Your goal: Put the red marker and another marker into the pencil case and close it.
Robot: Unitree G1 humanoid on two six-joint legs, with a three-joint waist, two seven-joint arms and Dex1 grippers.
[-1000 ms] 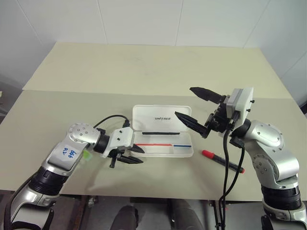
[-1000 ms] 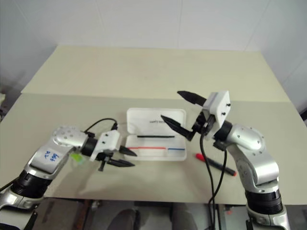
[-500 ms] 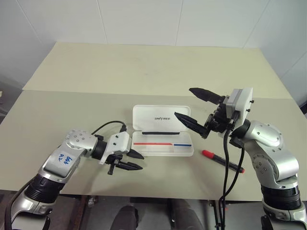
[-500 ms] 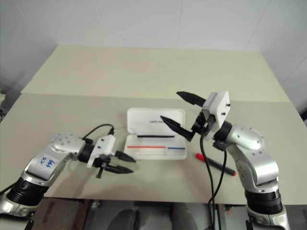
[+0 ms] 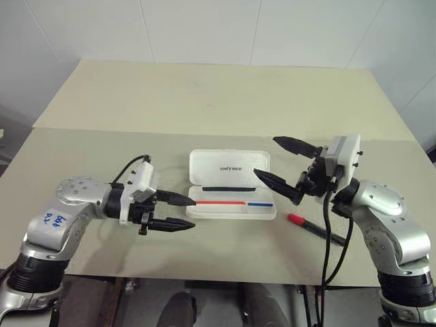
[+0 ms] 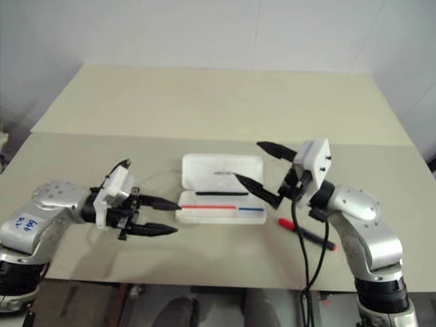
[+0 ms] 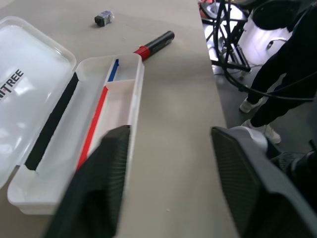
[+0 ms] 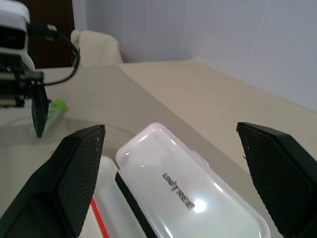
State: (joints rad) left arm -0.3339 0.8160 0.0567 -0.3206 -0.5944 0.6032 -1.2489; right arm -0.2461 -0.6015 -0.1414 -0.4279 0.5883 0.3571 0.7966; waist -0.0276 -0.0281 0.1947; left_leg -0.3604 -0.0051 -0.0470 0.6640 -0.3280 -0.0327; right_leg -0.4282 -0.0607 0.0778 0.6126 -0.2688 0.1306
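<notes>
While the case (image 5: 231, 185) lies open near the front edge of the desk (image 5: 204, 102), lid flat behind the tray, the left gripper (image 5: 178, 211) has pulled back from the tray's left end and lifted a little. Its fingers, narrow a second ago, now stand well apart with nothing between them. The right gripper (image 5: 279, 162) has sunk slightly and hangs wide open and empty over the case's right end.

Nothing of the task is in the tray yet; it is empty, with a thin red-and-blue strip (image 5: 231, 203) along its inner divider. The red marker (image 5: 315, 229) lies on the desk just right of the case, towards the front right corner, cap nearest the case. The green marker (image 8: 53, 110) shows in the right wrist view, on the desk behind the left gripper, on the side away from the case. A small dark object (image 7: 103, 18) sits farther back on the desk.

Judging by this, the left arm has let go of the opened case and is freeing itself to turn to the green marker. Both pickups and the closing remain to be done.
</notes>
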